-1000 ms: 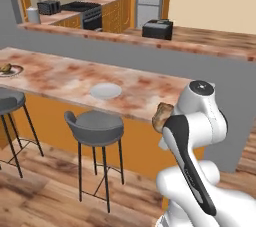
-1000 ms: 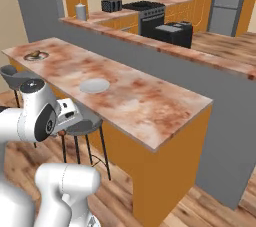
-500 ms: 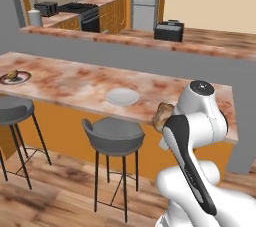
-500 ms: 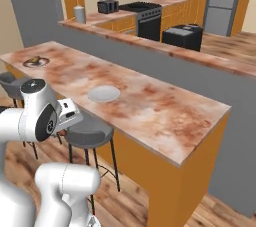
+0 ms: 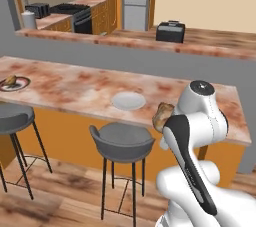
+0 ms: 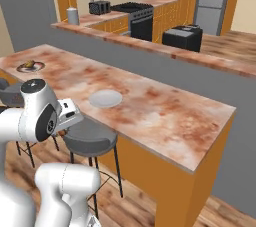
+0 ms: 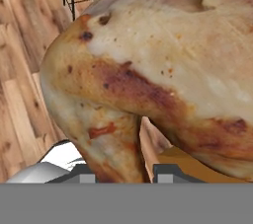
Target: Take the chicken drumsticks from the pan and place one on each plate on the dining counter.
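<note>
A white robot arm carries a golden-brown chicken drumstick (image 5: 162, 115) in its claw (image 7: 121, 171) beside the dining surface (image 5: 75, 88), the long marble-topped bar with orange panelling below. In the left base view the drumstick sits at the end of the arm, held up at about the height of the bar's front edge and just off it, above the wooden floor and to the right of a grey bar stool (image 5: 121, 141). The hand view puts the meat right against the lens, glossy and blotched with darker brown, with the claw narrowed onto it and its 2 dark finger tips (image 7: 81, 173) showing at the base. A plain pale grey plate (image 5: 128, 101) lies bare on the surface, near the front edge and just left of the carried piece; the right base view shows the same plate (image 6: 105, 98) beyond the arm's wrist. At the far left end of the bar a dark-rimmed plate (image 5: 13, 83) holds a second drumstick (image 5: 10, 80), well apart from the arm. Another stool (image 5: 12, 117) stands below that end. Behind the bar, a raised ledge carries a pale canister (image 5: 170, 31), and the kitchen beyond shows a stove (image 6: 132, 13) and a steel refrigerator (image 5: 136, 0).
</note>
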